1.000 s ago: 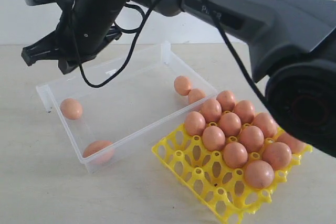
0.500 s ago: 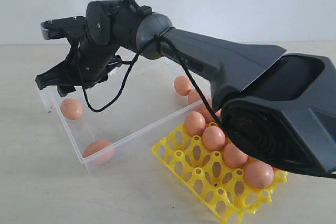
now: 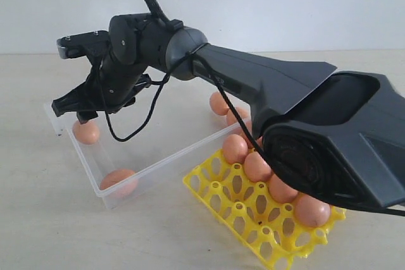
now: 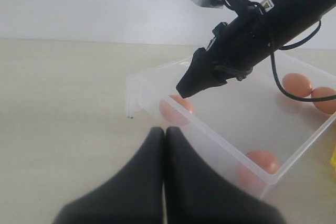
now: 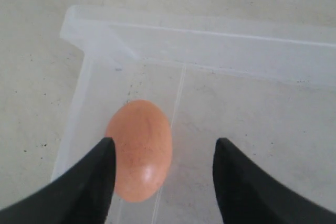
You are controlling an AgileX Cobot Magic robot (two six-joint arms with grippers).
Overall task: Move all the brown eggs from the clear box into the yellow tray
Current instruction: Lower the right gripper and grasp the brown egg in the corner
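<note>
Eggs (image 3: 86, 132) orange-brown, plain, small pale sheen spot; box (image 3: 166, 158) clear, colourless, walls faintly milky; tray (image 3: 269, 251) bright yellow, open lattice pattern; arm (image 3: 266, 86) matte dark grey to black; table (image 3: 38, 219) pale beige, fine dark flecks; wall (image 3: 285, 4) off-white, plain.

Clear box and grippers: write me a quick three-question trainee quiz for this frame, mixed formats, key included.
1. True or false: the right gripper is shut on an egg.
2. How many brown eggs lie in the clear box?
3. The left gripper has its jaws: A open, B shut, C out of view.
Key: 1 false, it is open; 2 four; 3 B.
</note>
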